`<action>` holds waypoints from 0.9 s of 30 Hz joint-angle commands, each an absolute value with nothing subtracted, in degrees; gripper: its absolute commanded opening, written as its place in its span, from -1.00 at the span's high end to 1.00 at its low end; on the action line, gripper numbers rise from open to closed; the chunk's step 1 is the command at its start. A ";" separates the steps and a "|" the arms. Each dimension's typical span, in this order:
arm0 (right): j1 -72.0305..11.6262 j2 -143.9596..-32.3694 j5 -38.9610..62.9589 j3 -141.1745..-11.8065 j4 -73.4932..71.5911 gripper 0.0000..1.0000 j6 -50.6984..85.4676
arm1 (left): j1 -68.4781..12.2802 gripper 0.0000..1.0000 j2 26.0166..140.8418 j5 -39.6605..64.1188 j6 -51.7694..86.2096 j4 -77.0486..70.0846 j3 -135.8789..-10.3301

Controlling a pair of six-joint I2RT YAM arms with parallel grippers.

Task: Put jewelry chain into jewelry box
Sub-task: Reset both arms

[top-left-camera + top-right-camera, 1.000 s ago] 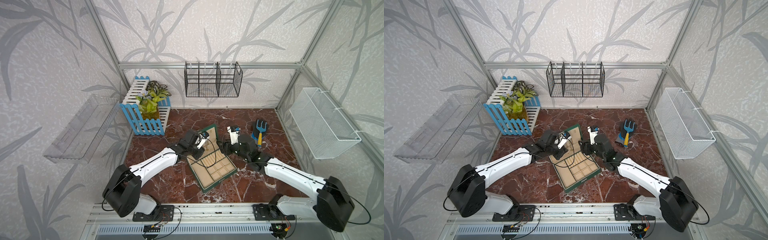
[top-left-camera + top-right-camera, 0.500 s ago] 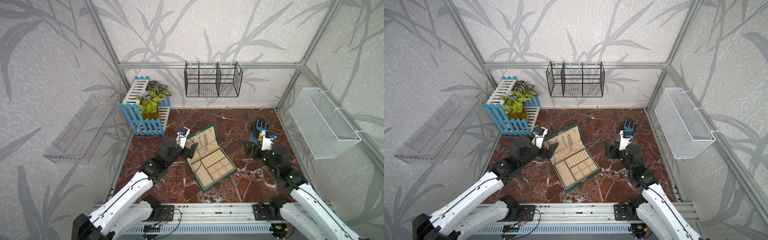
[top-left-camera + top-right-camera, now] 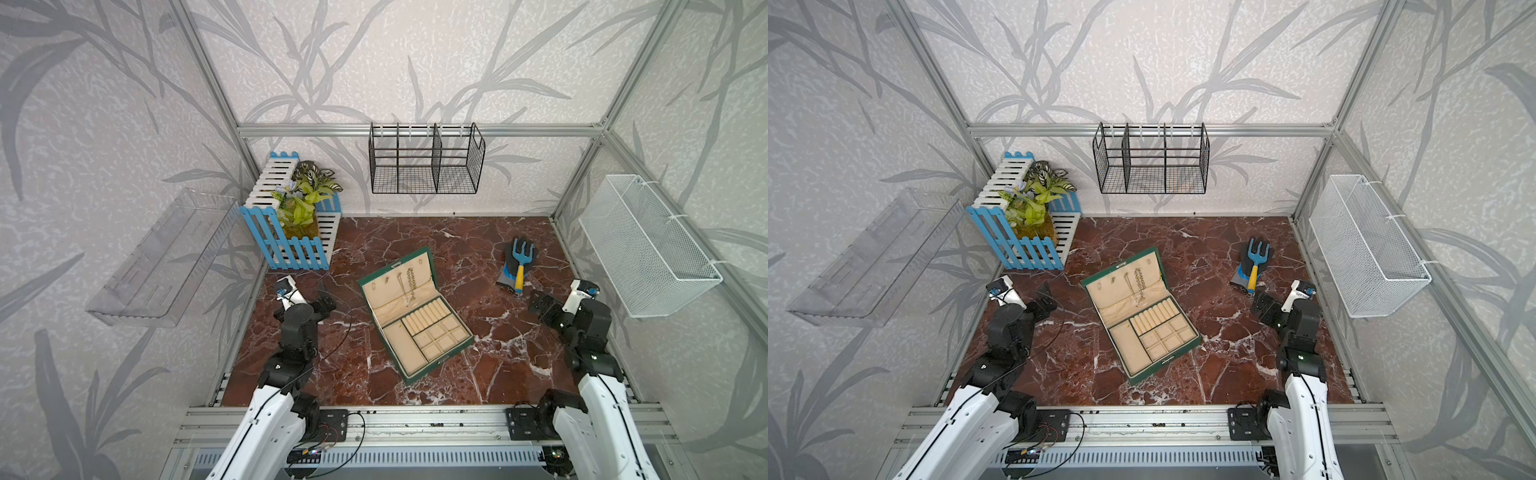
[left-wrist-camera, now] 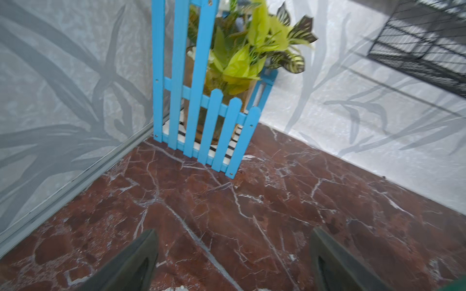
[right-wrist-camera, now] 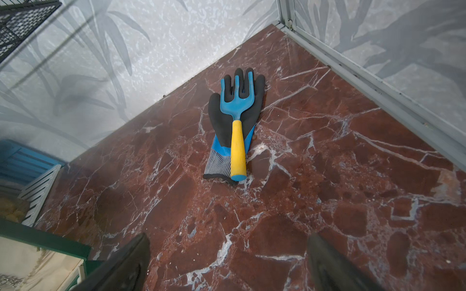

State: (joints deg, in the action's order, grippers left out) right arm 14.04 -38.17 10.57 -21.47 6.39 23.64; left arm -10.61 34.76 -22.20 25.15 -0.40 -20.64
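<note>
A: What is the biggest thing?
B: The red stone floor with white lines. In the far corner on the left arm's side stands a blue and white fence box with a leafy plant in it.
A: And in the middle?
B: The jewelry box. It is dark green, soft cream inside, and its lid is open. It sits turned a bit, not straight.
A: Where are the robot's grabbers?
B: The left gripper is near the fence box, well apart from the jewelry box. Its jaws are spread wide, with only floor between them. The right gripper is on the other side, near the glove. Its jaws are spread wide too, and it holds nothing.
A: What is on the glove?
B: A little blue fork with a yellow handle lies on top of it.
A: Where is the jewelry chain?
B: The jewelry chain is inside the lid, against the cream lining, just beside a thin necklace. Both grippers are well apart from it.
</note>
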 commanded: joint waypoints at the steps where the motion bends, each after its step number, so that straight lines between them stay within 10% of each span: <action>1: 14.26 -38.76 8.53 -19.05 -1.08 -0.98 22.20 | -6.03 -0.94 38.69 -20.53 25.83 -8.18 -16.86; 15: 11.14 -68.71 9.34 -16.23 -36.28 -0.98 11.75 | 6.47 -1.00 73.62 -3.59 9.69 -70.30 -6.34; 27: 3.64 -87.72 5.69 -23.75 -45.66 -0.98 3.23 | -0.12 -1.00 86.97 -3.66 -0.46 -69.64 -14.10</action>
State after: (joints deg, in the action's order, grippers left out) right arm 4.21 -88.64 8.80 -21.34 -47.22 4.75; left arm 0.03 87.50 0.12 0.45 -69.58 -11.86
